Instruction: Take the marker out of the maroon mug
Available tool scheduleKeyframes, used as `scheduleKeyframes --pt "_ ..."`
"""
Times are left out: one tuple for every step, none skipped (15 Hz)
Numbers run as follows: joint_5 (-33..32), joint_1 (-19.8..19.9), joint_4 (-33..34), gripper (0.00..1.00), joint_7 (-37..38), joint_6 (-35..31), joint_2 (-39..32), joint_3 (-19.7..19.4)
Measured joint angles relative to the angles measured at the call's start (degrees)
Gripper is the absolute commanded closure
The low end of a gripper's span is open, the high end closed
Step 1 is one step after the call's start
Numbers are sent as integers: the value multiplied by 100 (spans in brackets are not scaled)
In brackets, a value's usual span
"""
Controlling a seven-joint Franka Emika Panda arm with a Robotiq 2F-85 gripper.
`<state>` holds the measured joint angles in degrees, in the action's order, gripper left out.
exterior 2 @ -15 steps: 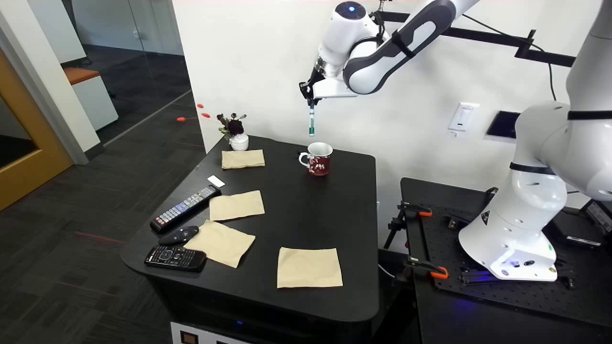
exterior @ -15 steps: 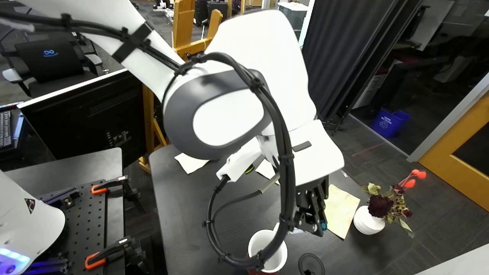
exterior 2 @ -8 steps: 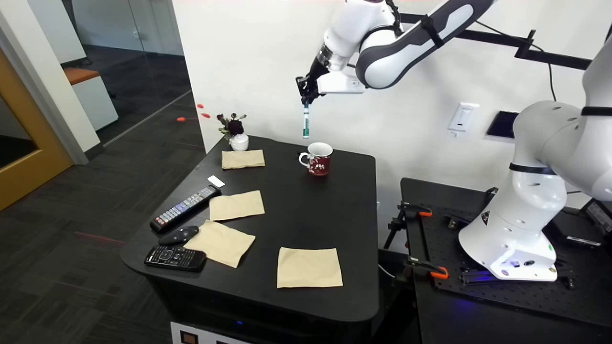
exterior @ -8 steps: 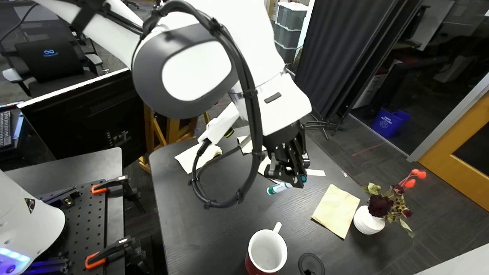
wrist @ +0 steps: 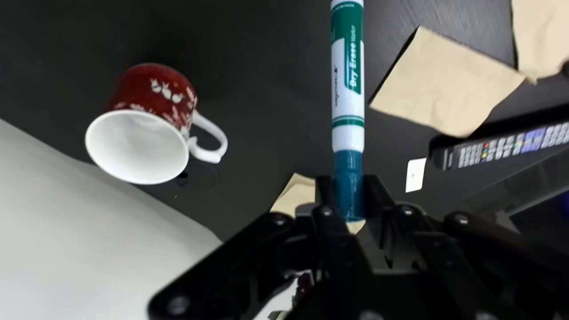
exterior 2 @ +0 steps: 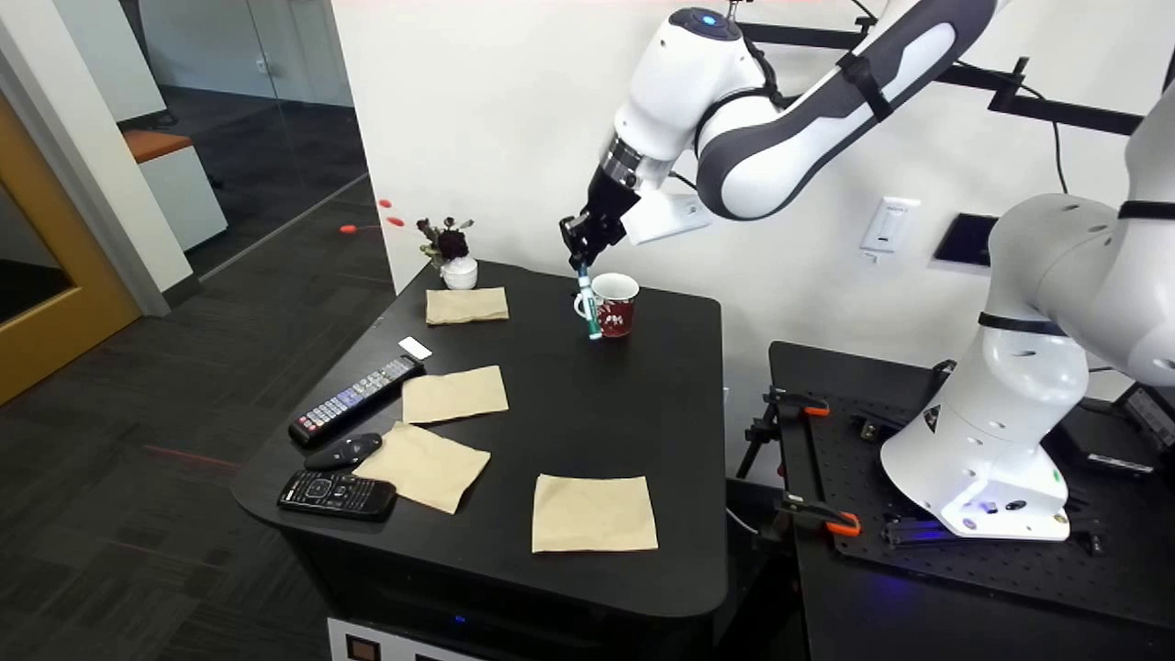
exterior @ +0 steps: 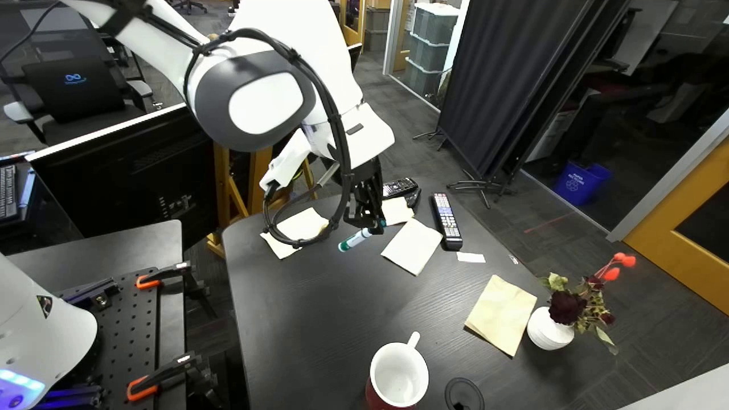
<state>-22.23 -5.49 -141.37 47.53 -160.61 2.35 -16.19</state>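
black jointed gripper (wrist: pixel 350 191) pinches slim white-green plastic marker (wrist: pixel 348 93) by teal end, outside round maroon ceramic mug (wrist: pixel 153 113) near edge of flat black table (exterior 2: pixel 569 422) beside white wall (exterior 2: pixel 496 184). risk: end-only grip may let marker swivel.

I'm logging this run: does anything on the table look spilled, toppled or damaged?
Nothing stands out: the maroon mug and the white pot stand upright, no spill or damage shows, and the pincer grips the marker.
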Motion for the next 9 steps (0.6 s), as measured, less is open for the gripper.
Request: scheduleKeyframes --pt "233 78 -72 95 -204 23 -10 240" --pt "453 137 -132 95 -405 46 -29 445" --pt "661 175 -174 95 -606 73 -57 608" --pt "870 205 -200 95 -811 121 -100 751" --pt "1041 225 -205 95 -993 182 -153 861" --pt "1180 248 -204 95 -1151 236 -217 947" --pt "1293 269 -203 95 -1294 271 -286 1007" --pt "1380 284 -200 95 -1425 313 -359 1043" --pt "1437 297 -190 95 -1524 368 -434 1063"
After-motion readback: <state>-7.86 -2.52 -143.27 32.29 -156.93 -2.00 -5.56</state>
